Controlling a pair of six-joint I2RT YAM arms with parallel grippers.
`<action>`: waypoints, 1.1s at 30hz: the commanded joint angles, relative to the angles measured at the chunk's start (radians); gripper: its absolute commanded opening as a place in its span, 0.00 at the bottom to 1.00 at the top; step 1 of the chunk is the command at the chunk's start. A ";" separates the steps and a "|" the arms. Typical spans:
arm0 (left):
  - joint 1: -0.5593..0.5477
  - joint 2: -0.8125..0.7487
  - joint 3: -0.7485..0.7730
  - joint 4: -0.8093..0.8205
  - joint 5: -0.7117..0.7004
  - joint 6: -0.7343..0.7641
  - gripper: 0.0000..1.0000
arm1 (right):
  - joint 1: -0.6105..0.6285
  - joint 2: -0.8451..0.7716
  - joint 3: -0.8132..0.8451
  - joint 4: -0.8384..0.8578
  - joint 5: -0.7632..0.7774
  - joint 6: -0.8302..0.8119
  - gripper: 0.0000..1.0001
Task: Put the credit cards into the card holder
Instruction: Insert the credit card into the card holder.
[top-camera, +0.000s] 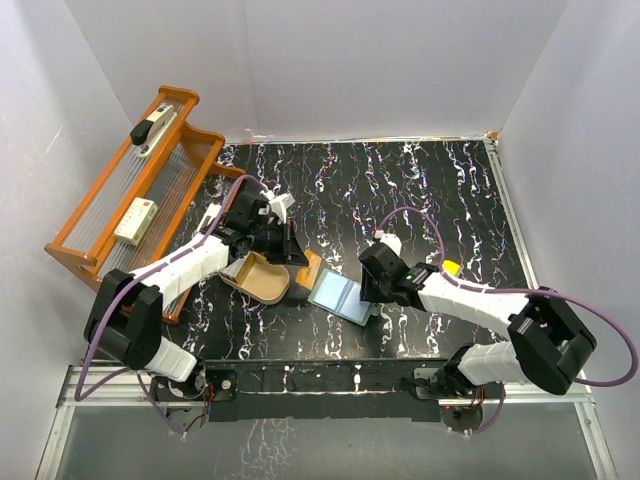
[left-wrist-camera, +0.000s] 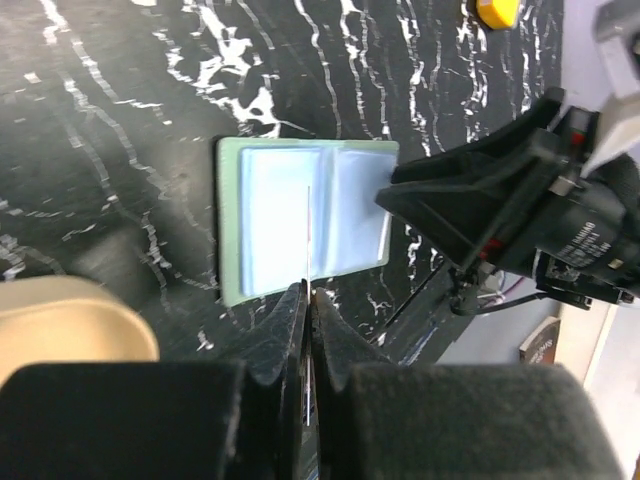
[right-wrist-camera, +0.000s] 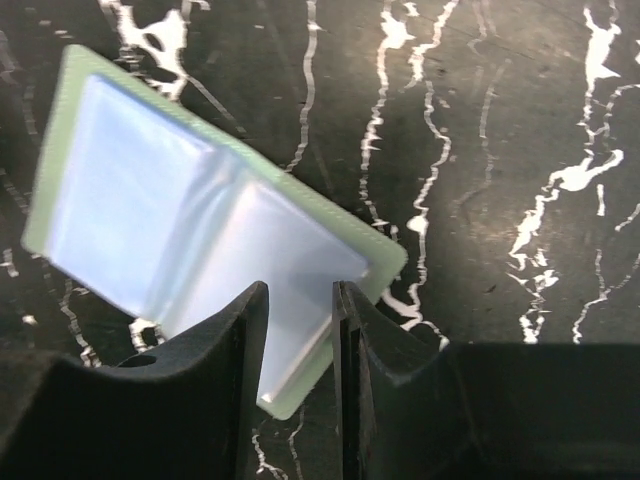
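The left jaws pinch a thin credit card (left-wrist-camera: 308, 235) edge-on over the open card holder (left-wrist-camera: 300, 215), which lies on the surface (top-camera: 450, 190). The right jaws, slightly spread, straddle its corner, perhaps touching.

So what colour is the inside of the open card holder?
The card holder is pale blue inside with a light green border, clearest in the right wrist view.

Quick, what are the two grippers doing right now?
Left gripper: shut on a card, seen edge-on.
Right gripper: open, over the holder.
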 joint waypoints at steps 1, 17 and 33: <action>-0.063 0.051 -0.012 0.177 0.046 -0.109 0.00 | -0.029 0.017 -0.014 -0.002 0.027 -0.019 0.30; -0.160 0.224 -0.025 0.320 -0.015 -0.243 0.00 | -0.130 0.129 -0.010 0.176 -0.031 -0.251 0.23; -0.178 0.261 -0.058 0.318 -0.069 -0.355 0.00 | -0.136 0.092 -0.001 0.148 -0.042 -0.228 0.26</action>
